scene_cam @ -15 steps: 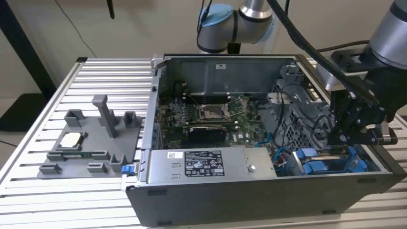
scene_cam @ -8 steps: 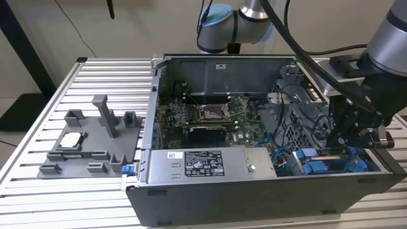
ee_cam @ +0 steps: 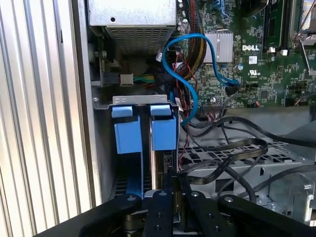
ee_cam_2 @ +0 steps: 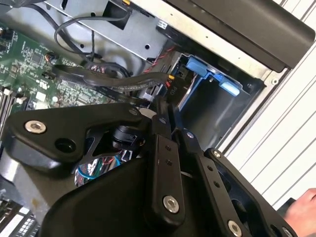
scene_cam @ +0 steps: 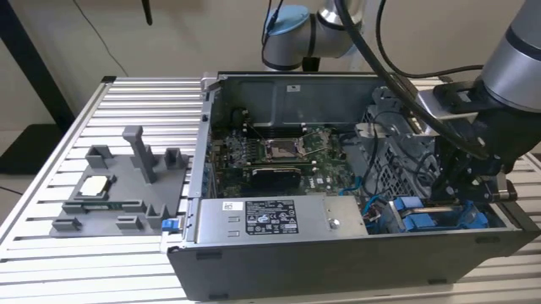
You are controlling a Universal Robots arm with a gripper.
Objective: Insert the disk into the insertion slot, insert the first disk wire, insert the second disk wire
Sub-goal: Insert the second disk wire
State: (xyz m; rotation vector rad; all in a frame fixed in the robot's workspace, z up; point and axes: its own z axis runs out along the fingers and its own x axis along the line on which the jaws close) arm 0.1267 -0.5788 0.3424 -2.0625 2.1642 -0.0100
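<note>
My arm reaches down from the exterior view's upper right into the open computer case [scene_cam: 279,171], its wrist bent so the gripper [scene_cam: 460,199] points into the corner by the blue drive bay [scene_cam: 422,218]. In both wrist views the black fingers [ee_cam: 173,190] sit pressed close together, with a thin edge just visible between them; I cannot tell whether that edge is the disk or a connector, so I cannot say what I am holding.

In the first wrist view the insertion slot [ee_cam: 143,143] is straight ahead of the fingertips: two bright blue plastic tabs side by side under a grey metal lip, with a narrow gap between them. I cannot pick out the disk itself with certainty.

Room is tight. The smooth case wall runs close along one side of the bay, and a tangle of black cables [ee_cam: 232,153] and a looping blue cable [ee_cam: 187,74] crowd the other side. The green motherboard [ee_cam: 266,59] lies beyond them. The grey metal power supply [scene_cam: 279,218] sits just beside the bay along the case's near edge.

Outside the case, on the slatted metal table [scene_cam: 127,101], a dark grey tray [scene_cam: 118,190] with upright posts stands well apart from the arm.
</note>
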